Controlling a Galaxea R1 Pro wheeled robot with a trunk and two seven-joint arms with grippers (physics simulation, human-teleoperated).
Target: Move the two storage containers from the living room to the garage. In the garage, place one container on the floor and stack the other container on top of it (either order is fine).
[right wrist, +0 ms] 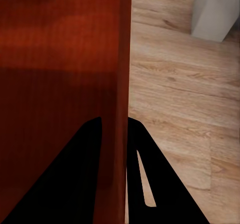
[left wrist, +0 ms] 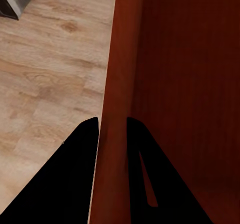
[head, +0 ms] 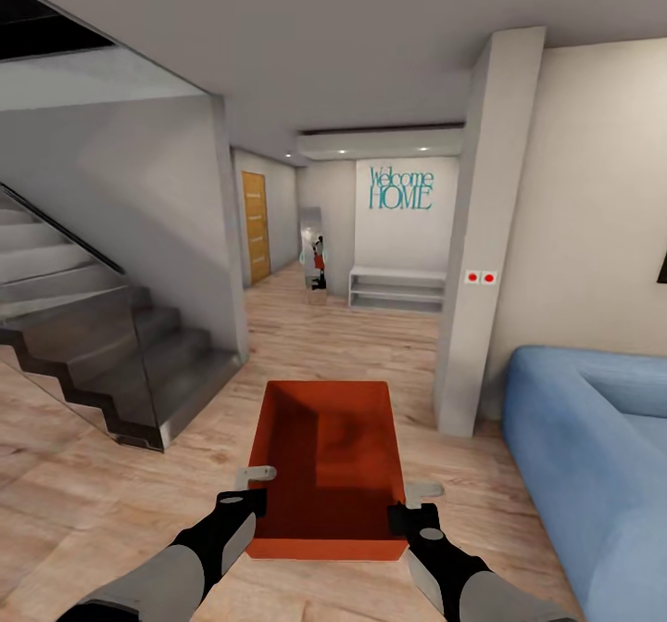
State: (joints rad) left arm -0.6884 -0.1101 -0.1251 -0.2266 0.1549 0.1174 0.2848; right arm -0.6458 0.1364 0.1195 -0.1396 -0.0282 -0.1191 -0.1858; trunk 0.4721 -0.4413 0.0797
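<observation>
I hold one orange-red storage container [head: 329, 455] out in front of me above the light wood plank floor of the living room [head: 83, 511]. It has no lid and nothing inside. My left gripper [head: 245, 501] is shut on its left wall near the close corner, and the left wrist view has a finger on each side of that thin wall [left wrist: 117, 83]. My right gripper [head: 412, 518] is shut on the right wall [right wrist: 122, 58] in the same way. The garage and its floor are out of view.
A staircase with a glass side [head: 93, 344] rises at the left. A white pillar [head: 482, 233] and a blue sofa [head: 593, 455] stand at the right. Between them a hallway runs ahead to a wooden door [head: 255, 225], a mirror [head: 315, 256] and a white shelf bench [head: 396, 288].
</observation>
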